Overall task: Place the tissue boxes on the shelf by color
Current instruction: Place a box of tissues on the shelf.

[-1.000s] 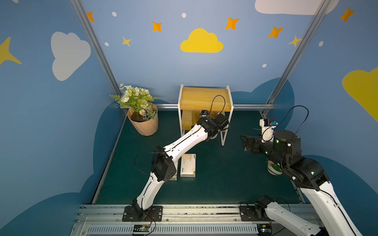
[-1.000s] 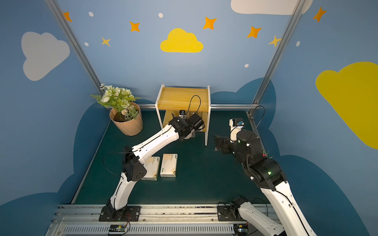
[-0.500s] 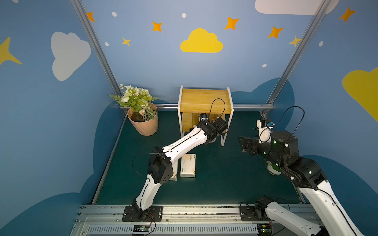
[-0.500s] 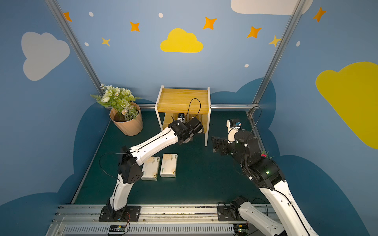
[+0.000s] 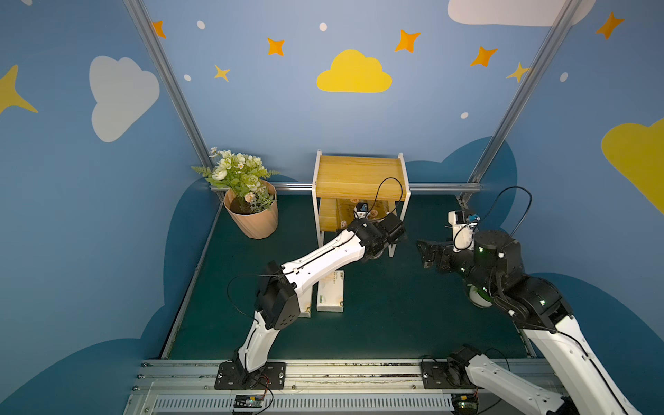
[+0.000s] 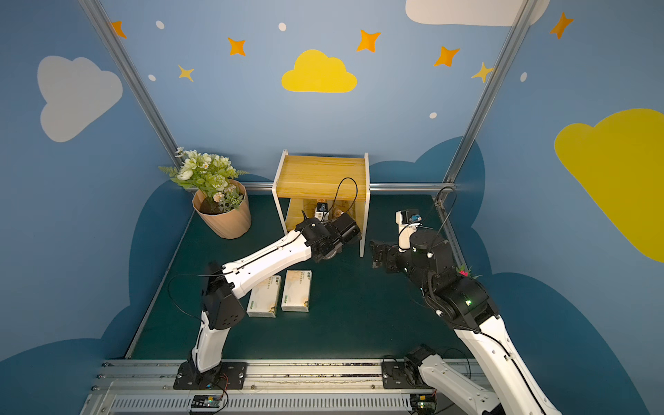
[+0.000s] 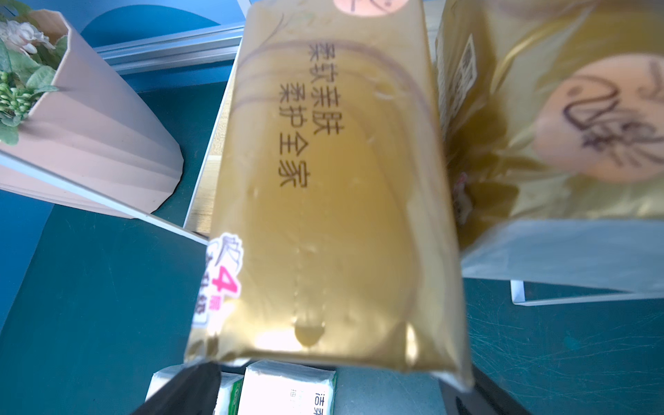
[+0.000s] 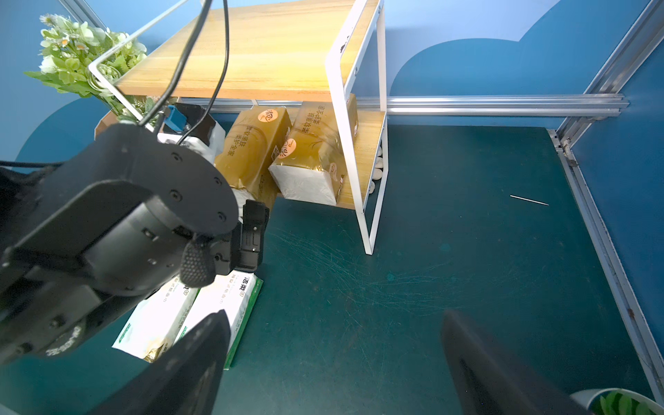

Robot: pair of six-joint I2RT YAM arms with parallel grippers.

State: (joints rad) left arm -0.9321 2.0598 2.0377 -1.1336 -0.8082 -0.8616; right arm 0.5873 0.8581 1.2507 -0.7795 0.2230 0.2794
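Straddling a gold pack (image 7: 323,215) on the shelf (image 5: 359,176), left tool (image 7: 337,373) seems unclenched.

The dark green mat (image 5: 395,323) in front of me is carrying the shelf (image 5: 359,176) at its back edge and the peach flowerpot (image 5: 253,222) to the shelf's left. One cream-white tissue pack (image 6: 296,294) is lying flat on it just beside a second cream-white pack (image 6: 264,303). On the shelf's lower board the right gold pack (image 8: 312,158) is sitting, and the left gold pack (image 8: 251,143) is jutting past the front edge. A thin pale stick (image 8: 529,200) is lying on the mat at my right.
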